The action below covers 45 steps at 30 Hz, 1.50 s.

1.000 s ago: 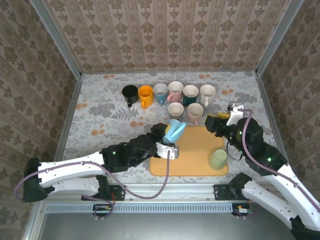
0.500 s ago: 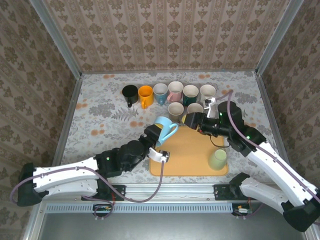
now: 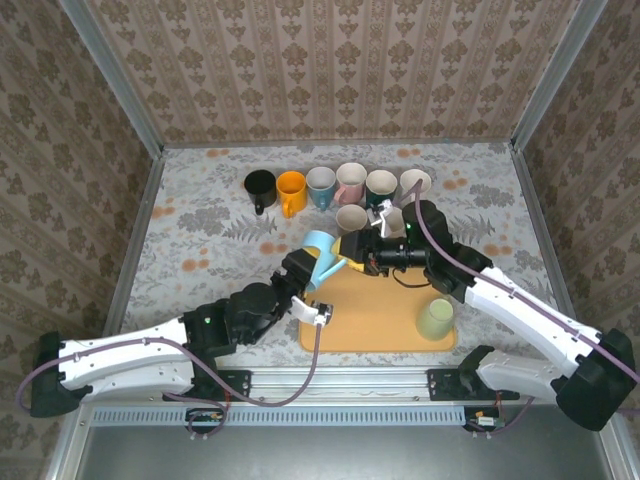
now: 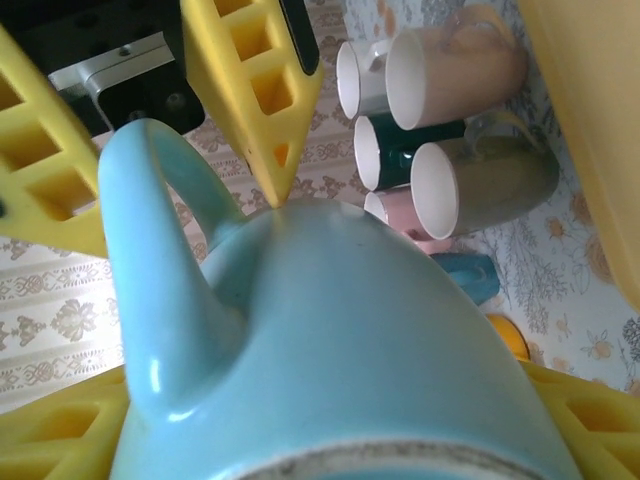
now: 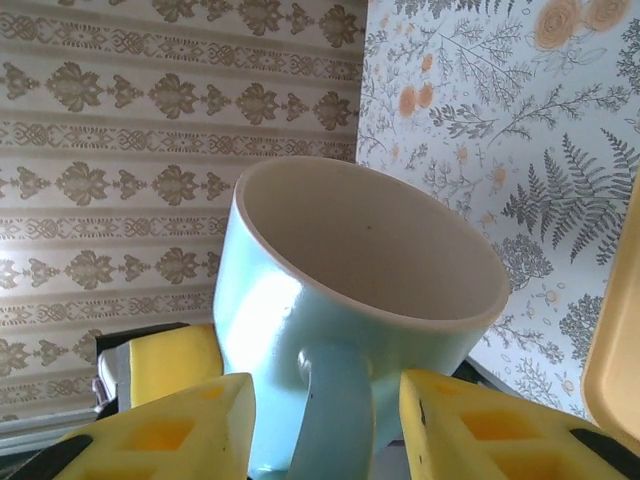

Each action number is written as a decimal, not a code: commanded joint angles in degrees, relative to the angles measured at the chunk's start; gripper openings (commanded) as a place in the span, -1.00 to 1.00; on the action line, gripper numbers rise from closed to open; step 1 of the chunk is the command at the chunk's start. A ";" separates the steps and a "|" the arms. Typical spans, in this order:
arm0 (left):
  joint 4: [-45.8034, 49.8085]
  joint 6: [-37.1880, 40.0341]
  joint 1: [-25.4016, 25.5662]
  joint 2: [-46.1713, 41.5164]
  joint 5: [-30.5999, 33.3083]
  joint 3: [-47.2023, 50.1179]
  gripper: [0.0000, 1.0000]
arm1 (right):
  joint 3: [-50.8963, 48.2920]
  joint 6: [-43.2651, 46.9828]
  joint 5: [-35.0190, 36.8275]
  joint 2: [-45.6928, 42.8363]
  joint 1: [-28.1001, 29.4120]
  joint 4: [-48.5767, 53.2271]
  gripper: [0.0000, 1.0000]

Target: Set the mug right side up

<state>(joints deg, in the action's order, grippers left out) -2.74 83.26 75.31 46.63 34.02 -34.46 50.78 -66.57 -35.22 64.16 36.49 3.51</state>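
We see the left gripper [image 3: 308,266] clamped on the light blue mug [image 3: 320,248], held tilted above the orange mat's [image 3: 385,312] far-left corner, while the right gripper's [image 5: 325,392] partly open jaws straddle its handle [image 5: 335,430] with gaps either side.

High rear overview; both wrist cameras close on one blue mug [image 4: 330,330], from opposite sides.

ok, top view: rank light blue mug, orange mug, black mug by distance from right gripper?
1. light blue mug, mid-table, handle between the jaws of the right gripper.
2. orange mug, back row, second from left.
3. black mug, row's left end.
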 commanded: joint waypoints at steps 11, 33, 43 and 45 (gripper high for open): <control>-0.21 -1.10 -0.07 -1.84 1.54 -0.58 0.37 | -1.65 -1.80 0.34 -4.00 0.87 -4.35 -0.89; 48.64 -67.75 -2.00 8.47 -27.49 -18.96 1.00 | 12.05 38.26 31.41 -5.84 4.54 13.25 -1.00; 27.56 -80.15 -3.32 -16.08 -32.89 -10.00 1.00 | 9.66 47.76 45.73 4.40 10.01 -0.24 -1.00; 23.55 -82.80 -3.41 -19.08 -24.56 -7.48 1.00 | 9.88 49.00 46.93 7.67 11.09 -2.48 -1.00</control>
<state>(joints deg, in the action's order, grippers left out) 29.63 7.60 72.51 29.78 2.92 -45.04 60.27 -22.17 6.96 69.17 46.19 11.79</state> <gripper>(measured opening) 0.997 0.164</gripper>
